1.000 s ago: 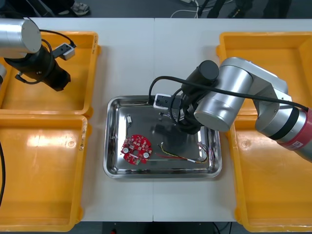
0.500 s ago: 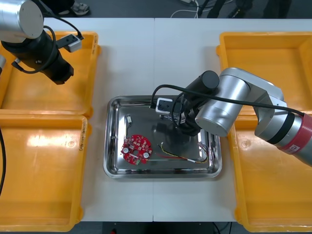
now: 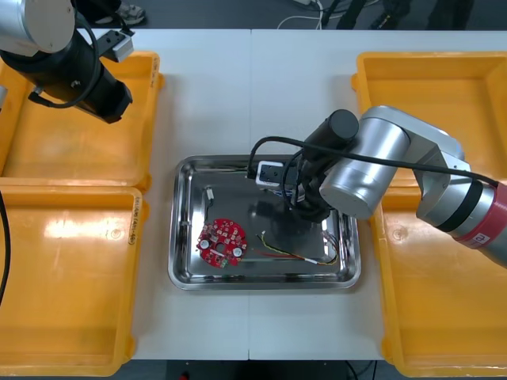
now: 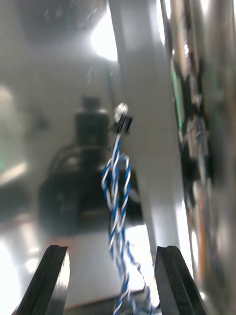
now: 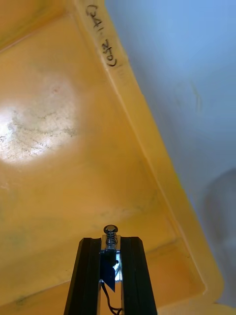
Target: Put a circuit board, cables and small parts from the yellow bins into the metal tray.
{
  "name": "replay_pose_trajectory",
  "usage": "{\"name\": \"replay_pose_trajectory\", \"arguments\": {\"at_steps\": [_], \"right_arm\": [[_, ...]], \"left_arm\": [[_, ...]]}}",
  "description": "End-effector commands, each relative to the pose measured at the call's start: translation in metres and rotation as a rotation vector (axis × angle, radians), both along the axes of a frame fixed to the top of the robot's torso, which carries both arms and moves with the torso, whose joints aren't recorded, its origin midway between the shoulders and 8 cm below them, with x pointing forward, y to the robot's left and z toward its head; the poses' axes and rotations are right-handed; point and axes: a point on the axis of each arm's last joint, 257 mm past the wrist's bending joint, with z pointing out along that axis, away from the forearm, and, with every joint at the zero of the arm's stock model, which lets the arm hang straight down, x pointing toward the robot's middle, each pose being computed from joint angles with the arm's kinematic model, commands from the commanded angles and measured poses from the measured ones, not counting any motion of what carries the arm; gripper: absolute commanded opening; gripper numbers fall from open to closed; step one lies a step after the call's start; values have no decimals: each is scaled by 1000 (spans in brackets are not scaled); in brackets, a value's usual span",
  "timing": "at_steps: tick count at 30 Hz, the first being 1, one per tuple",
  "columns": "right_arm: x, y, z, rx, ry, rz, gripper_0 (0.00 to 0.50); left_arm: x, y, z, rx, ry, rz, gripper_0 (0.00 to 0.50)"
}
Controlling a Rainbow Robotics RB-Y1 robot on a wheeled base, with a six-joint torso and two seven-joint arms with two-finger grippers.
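Right gripper [image 4: 110,251] spread wide over the metal tray [image 3: 188,229], blue and white cable [image 4: 115,192] apparently lying loose there; left gripper [image 5: 111,241], clamped on a small metal part [image 5: 111,231] above its yellow bin [image 5: 49,147], should next carry it to the tray

Yellow bins [image 3: 71,158]: four, two along the left edge of the table [image 3: 301,95], two along its right edge.
Metal tray [image 3: 261,283]: one.
Round red circuit board [image 3: 222,242]: one.
Cables: two, a red and yellow cable [image 3: 289,253] and a twisted blue and white cable [image 4: 117,197].
Small metal parts [image 3: 211,192]: two, counting the second small metal part [image 5: 110,236].
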Motion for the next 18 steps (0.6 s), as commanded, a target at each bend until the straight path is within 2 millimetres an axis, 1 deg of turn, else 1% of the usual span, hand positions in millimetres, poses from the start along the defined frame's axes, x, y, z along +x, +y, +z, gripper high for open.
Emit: {"name": "replay_pose_trajectory", "arguments": {"at_steps": [1, 4, 6, 7, 10, 13, 17, 18], "right_arm": [[1, -8, 36, 39, -1, -22, 500], [-4, -13, 53, 63, 30, -48, 500], [-6, -17, 70, 99, 53, -76, 500], [-6, -19, 74, 108, 59, -84, 500], [-7, -31, 92, 148, 94, -138, 500], [-9, -53, 110, 197, 139, -253, 500], [-11, -71, 126, 251, 166, -370, 500], [-12, -78, 131, 262, 167, -409, 500]], "left_arm": [[-9, -13, 6, -16, -27, 33, 0], [-15, -24, 4, -31, -32, 41, 0], [-20, -32, 2, -36, -31, 46, 0], [-21, -35, 2, -39, -32, 48, 0], [-28, -45, -2, -55, -34, 58, 0], [-35, -59, -8, -69, -37, 68, 0], [-41, -74, -15, -74, -38, 76, 0], [-42, -78, -18, -74, -39, 84, 0]]}}
